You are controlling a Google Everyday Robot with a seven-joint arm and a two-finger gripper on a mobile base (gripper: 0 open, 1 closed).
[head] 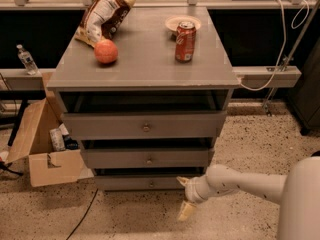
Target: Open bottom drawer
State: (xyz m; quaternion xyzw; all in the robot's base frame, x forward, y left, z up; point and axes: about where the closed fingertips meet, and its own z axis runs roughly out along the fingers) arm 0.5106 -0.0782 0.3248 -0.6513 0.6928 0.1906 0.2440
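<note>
The bottom drawer (140, 183) is the lowest and slimmest of three grey fronts, with a small brass knob (151, 184) at its middle. It sits nearly flush in the cabinet. My gripper (184, 197) is low at the drawer's right end, in front of it and to the right of the knob. Its two cream fingers are spread apart, one up by the drawer front (182, 182) and one down near the floor (185, 211). It holds nothing. The white arm (240, 183) reaches in from the lower right.
The middle drawer (147, 158) and top drawer (144, 126) sit above. On the cabinet top stand a red can (184, 41), an orange fruit (106, 51), a chip bag (102, 15) and a small plate (182, 22). An open cardboard box (45, 149) stands on the floor at left.
</note>
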